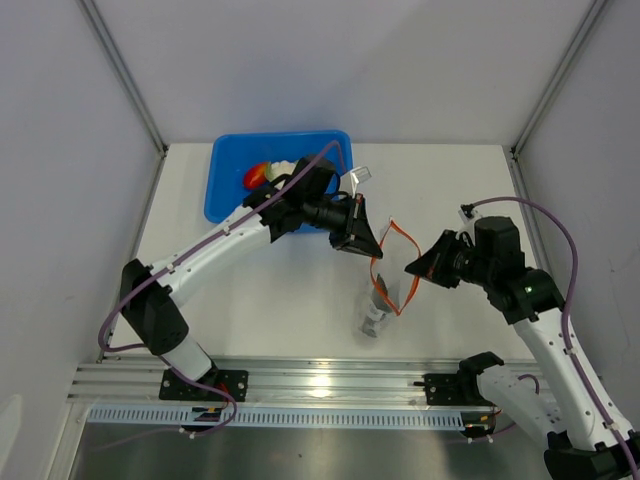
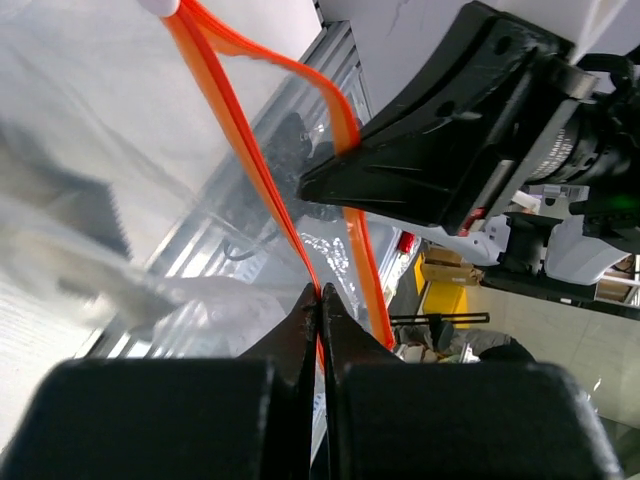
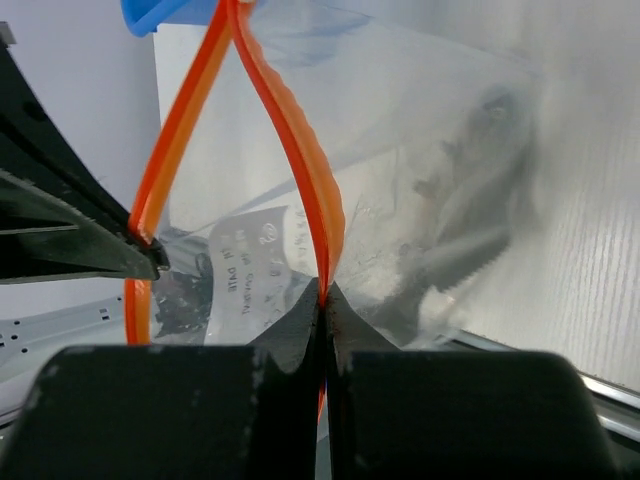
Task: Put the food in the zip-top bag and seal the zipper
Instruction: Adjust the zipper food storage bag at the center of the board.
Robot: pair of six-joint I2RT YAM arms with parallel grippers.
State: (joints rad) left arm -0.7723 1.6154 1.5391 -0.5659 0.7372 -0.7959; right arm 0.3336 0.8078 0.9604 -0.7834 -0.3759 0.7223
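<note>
The clear zip-top bag (image 1: 392,285) hangs mouth-up between my two grippers at mid-table. Its orange zipper (image 1: 390,230) is pulled apart into two lips. My left gripper (image 1: 366,246) is shut on one lip (image 2: 250,150), and in its wrist view the fingertips pinch the strip. My right gripper (image 1: 412,270) is shut on the other lip (image 3: 300,150). No food lies inside the bag yet. A red pepper (image 1: 256,174) and white cauliflower (image 1: 283,168) sit in the blue tub (image 1: 225,190), partly hidden by the left arm.
The blue tub stands at the back left against the rear wall, and its corner (image 3: 150,12) shows in the right wrist view. White enclosure walls close off the sides. An aluminium rail (image 1: 320,385) runs along the near edge by the arm bases.
</note>
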